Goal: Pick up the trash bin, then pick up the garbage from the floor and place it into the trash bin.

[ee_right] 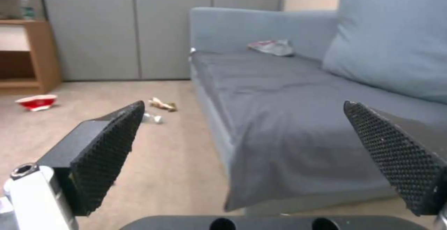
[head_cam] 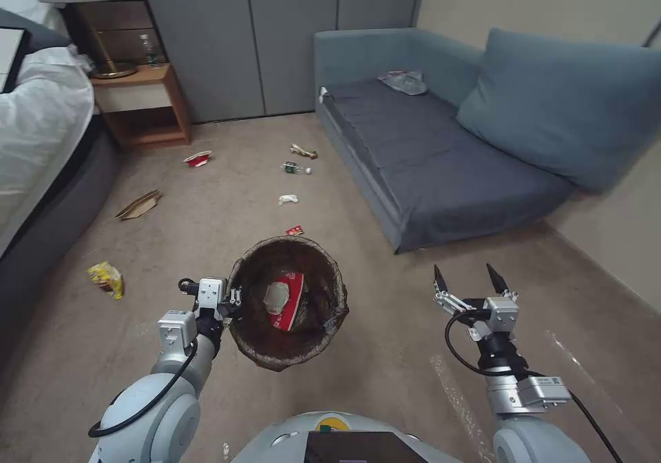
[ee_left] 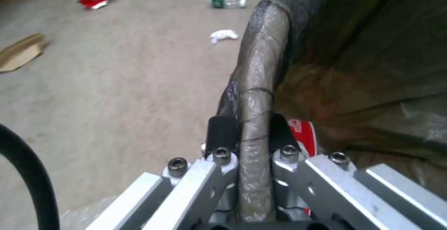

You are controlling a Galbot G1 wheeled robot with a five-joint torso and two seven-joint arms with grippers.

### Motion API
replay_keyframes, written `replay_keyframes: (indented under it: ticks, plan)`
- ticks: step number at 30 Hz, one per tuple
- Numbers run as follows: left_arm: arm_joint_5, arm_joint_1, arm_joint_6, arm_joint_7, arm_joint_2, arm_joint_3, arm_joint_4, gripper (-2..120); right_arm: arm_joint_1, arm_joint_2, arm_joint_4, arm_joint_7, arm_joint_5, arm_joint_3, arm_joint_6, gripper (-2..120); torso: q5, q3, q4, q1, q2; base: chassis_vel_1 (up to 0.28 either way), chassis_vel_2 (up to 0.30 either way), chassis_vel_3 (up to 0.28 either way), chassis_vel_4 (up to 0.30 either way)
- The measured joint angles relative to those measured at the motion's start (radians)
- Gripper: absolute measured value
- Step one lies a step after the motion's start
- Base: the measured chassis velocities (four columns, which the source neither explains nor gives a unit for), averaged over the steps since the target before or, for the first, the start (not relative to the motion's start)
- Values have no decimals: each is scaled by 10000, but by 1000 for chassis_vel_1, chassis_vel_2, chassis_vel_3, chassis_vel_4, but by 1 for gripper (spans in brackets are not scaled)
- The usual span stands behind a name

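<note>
The trash bin (head_cam: 323, 325), lined with a dark bag, hangs low in front of me. My left gripper (head_cam: 231, 299) is shut on its rim (ee_left: 261, 65), one finger on each side. Inside lie a red-white carton (head_cam: 289, 301) and a white wad. My right gripper (head_cam: 468, 278) is open and holds nothing, to the right of the bin. Garbage lies on the carpet ahead: a small red scrap (head_cam: 295, 230), a white tissue (head_cam: 288, 199), a bottle (head_cam: 296, 168), a brown wrapper (head_cam: 303, 151), a red-white carton (head_cam: 197, 159), tan cardboard (head_cam: 140, 204) and a yellow wrapper (head_cam: 107, 278).
A blue-grey sofa (head_cam: 441, 167) runs along the right, with a grey plastic bag (head_cam: 405, 81) on its seat. A bed (head_cam: 41, 146) borders the left and a wooden nightstand (head_cam: 141, 105) stands at the back left. Grey closet doors close off the far wall.
</note>
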Motion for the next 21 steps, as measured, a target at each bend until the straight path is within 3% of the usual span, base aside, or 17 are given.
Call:
replay_keyframes:
  ticks: [21]
  plan:
    - [-11, -86, -19, 27, 48, 30, 88, 2, 46, -4, -63, 136, 22, -25, -139, 100, 0, 0, 0, 0, 0, 84, 83, 80, 81]
